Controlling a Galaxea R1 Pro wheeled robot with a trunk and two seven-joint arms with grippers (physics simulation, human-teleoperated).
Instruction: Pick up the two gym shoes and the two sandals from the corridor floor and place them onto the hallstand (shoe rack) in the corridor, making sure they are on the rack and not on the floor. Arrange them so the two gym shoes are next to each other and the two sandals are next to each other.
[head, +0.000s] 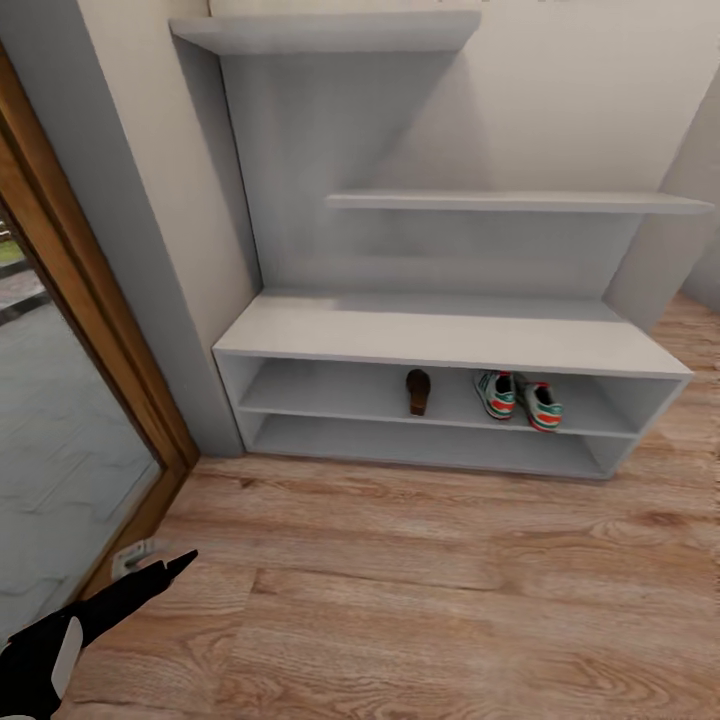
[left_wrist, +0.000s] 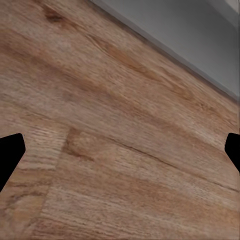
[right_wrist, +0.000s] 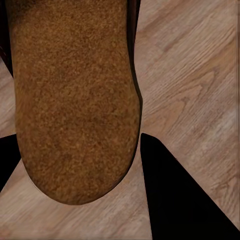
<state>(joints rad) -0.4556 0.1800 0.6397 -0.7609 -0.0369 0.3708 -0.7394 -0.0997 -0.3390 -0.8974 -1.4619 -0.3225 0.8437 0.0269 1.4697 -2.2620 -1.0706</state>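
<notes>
Brown sandal (right_wrist: 75, 100) between right jaws, gripped

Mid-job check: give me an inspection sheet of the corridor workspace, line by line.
Surface: corridor floor, wood planks.
Job's things: two gym shoes side by side on the hallstand upper low shelf; one sandal left of them, apart; second sandal between the right end effector fingers.
Clutter: nothing seen.
Grippers: left end effector open over floor; right shut on sandal.
Cables: nothing seen.
Surroundings: wood-framed glass door at left.
</notes>
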